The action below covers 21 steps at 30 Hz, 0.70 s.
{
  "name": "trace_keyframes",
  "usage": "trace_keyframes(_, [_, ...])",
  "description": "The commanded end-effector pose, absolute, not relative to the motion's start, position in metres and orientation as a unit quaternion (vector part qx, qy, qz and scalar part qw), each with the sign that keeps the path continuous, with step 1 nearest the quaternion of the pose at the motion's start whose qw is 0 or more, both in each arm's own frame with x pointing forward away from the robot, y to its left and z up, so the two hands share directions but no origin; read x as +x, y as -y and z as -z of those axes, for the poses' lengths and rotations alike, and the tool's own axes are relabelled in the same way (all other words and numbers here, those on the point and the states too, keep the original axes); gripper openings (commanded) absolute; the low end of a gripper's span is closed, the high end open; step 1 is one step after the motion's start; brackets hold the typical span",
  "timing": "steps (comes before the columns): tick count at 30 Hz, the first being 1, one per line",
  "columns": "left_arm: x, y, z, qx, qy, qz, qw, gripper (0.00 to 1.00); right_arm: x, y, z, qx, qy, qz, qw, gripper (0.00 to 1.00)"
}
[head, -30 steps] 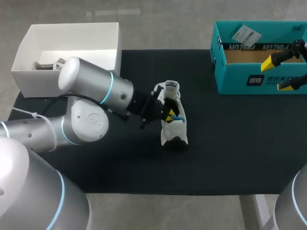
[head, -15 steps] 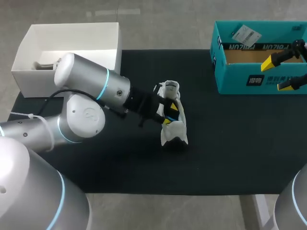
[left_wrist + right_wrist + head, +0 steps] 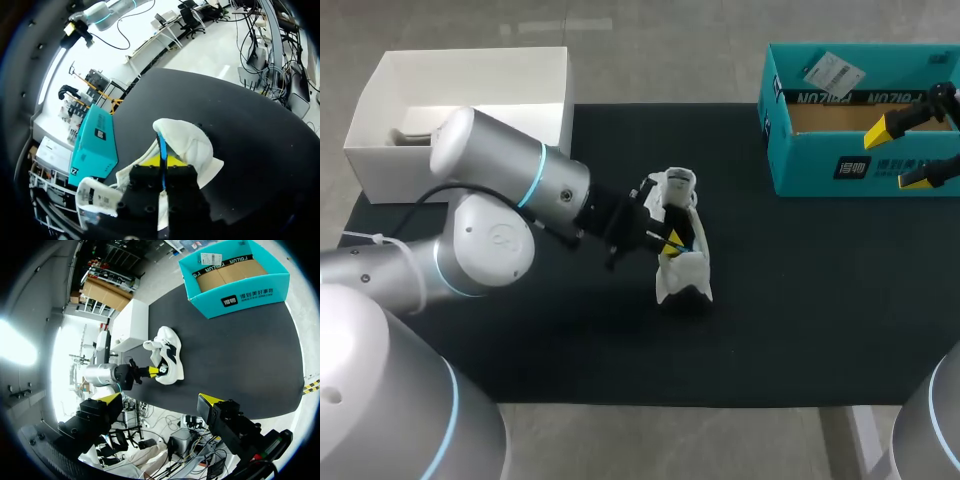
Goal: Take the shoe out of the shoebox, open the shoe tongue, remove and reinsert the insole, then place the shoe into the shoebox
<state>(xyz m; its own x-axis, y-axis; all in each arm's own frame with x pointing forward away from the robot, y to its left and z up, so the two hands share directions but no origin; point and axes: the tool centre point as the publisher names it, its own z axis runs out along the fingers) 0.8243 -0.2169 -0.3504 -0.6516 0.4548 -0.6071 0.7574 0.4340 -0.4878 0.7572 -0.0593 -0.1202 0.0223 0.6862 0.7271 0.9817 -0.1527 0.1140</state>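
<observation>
1 tool point(image 3: 673, 240), left, inside shoe point(image 3: 684, 278).

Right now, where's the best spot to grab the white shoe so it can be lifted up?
Probably the rim of its opening, pinching that wall from inside and outside, coming from my left side. The shoe sits on the mat with its mouth spread open where the left gripper is, and the rim there is thin. The toe looks too wide and rounded.

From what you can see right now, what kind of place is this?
Probably a robot test bench: a black mat is laid out, my left gripper is at a white shoe, and an open teal shoebox stands nearby.
</observation>
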Motion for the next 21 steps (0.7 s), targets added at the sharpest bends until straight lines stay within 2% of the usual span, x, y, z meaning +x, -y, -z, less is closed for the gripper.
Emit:
trace_keyframes(1, [0.828, 0.224, 0.359, 0.373, -0.832, 0.37, 0.176, 0.0, 0.758, 0.058, 0.12, -0.681, 0.613, 0.335, 0.219, 1.0])
trace_keyframes(6, [0.827, 0.224, 0.359, 0.373, -0.834, 0.369, 0.17, 0.01, 0.758, 0.058, 0.12, -0.681, 0.613, 0.335, 0.219, 1.0])
trace_keyframes(7, [0.827, 0.223, 0.355, 0.374, -0.834, 0.369, 0.17, 0.17, 0.758, 0.058, 0.12, -0.681, 0.613, 0.335, 0.219, 1.0])
trace_keyframes(8, [0.827, 0.22, 0.352, 0.374, -0.834, 0.369, 0.17, 0.45, 0.758, 0.058, 0.12, -0.681, 0.613, 0.335, 0.219, 1.0])
trace_keyframes(9, [0.826, 0.219, 0.348, 0.375, -0.834, 0.368, 0.17, 0.79, 0.758, 0.058, 0.12, -0.681, 0.613, 0.335, 0.219, 1.0])
trace_keyframes(10, [0.826, 0.218, 0.345, 0.375, -0.834, 0.369, 0.169, 1.0, 0.758, 0.058, 0.12, -0.681, 0.613, 0.335, 0.219, 1.0])
trace_keyframes(21, [0.829, 0.206, 0.308, 0.449, -0.82, 0.327, 0.138, 1.0, 0.758, 0.058, 0.12, -0.681, 0.613, 0.335, 0.219, 1.0])
